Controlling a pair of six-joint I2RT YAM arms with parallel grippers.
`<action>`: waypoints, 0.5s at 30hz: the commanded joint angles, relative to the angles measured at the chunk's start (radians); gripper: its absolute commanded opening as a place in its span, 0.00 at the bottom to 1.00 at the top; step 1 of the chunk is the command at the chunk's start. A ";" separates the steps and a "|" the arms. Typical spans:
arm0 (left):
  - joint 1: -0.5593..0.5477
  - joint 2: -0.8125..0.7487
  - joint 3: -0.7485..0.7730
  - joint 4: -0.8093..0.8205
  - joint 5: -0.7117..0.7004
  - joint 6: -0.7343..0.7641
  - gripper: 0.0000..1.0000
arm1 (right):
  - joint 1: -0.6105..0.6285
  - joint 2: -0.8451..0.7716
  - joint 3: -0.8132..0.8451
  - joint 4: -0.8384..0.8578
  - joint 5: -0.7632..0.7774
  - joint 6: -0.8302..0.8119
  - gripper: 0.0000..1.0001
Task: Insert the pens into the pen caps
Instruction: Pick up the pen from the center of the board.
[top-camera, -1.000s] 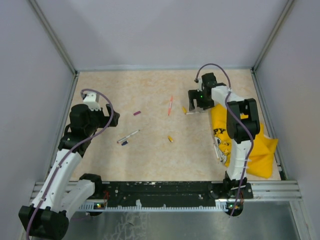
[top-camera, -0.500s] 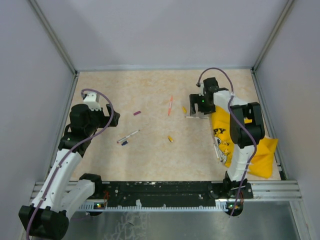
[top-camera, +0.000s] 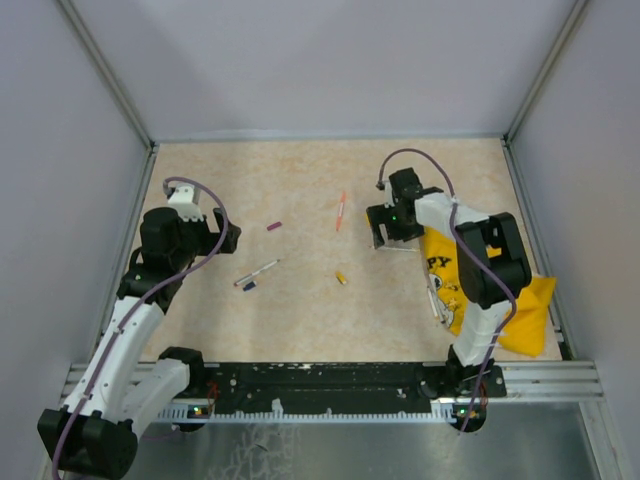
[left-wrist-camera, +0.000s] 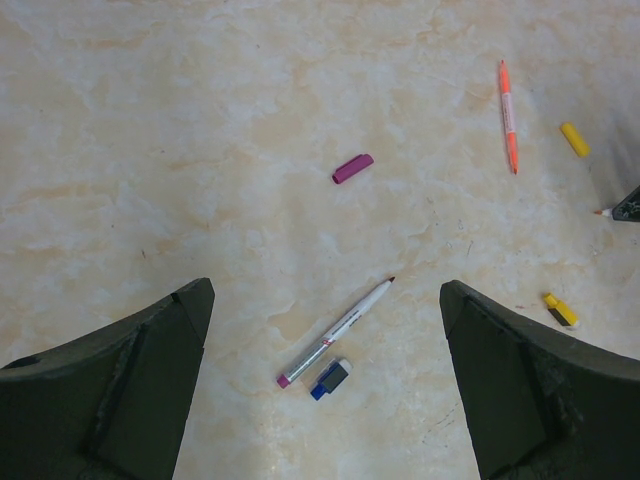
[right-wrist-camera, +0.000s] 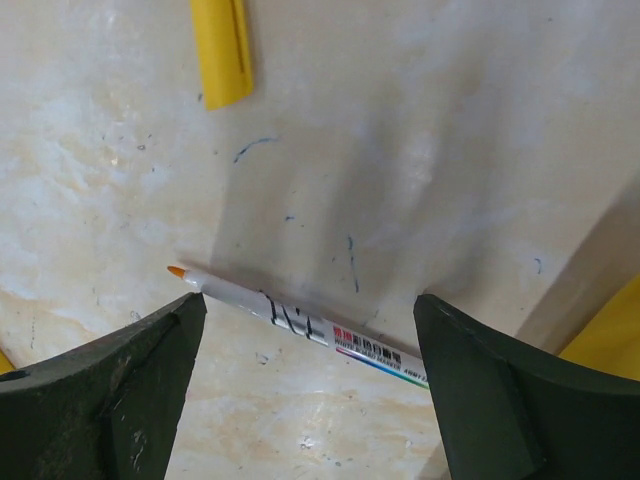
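Beige marbled counter (top-camera: 300, 180) is bearing an orange-tipped white pen (right-wrist-camera: 300, 325), lying slantwise across the lower middle of the right wrist view, between the wide-spread fingers of the right claw (right-wrist-camera: 308, 300); a yellow cap (right-wrist-camera: 222, 50) is sitting at upper left. Left claw (left-wrist-camera: 325, 290) is gaping wide above a purple-ended pen (left-wrist-camera: 335, 333)
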 joint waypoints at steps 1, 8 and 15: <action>0.006 0.000 0.022 0.033 0.016 0.017 1.00 | 0.056 -0.029 -0.039 -0.051 0.037 -0.036 0.85; 0.006 0.002 0.023 0.033 0.020 0.016 1.00 | 0.102 -0.045 -0.083 -0.067 0.086 -0.045 0.74; 0.006 0.004 0.023 0.033 0.022 0.015 1.00 | 0.133 -0.059 -0.125 -0.063 0.118 -0.016 0.57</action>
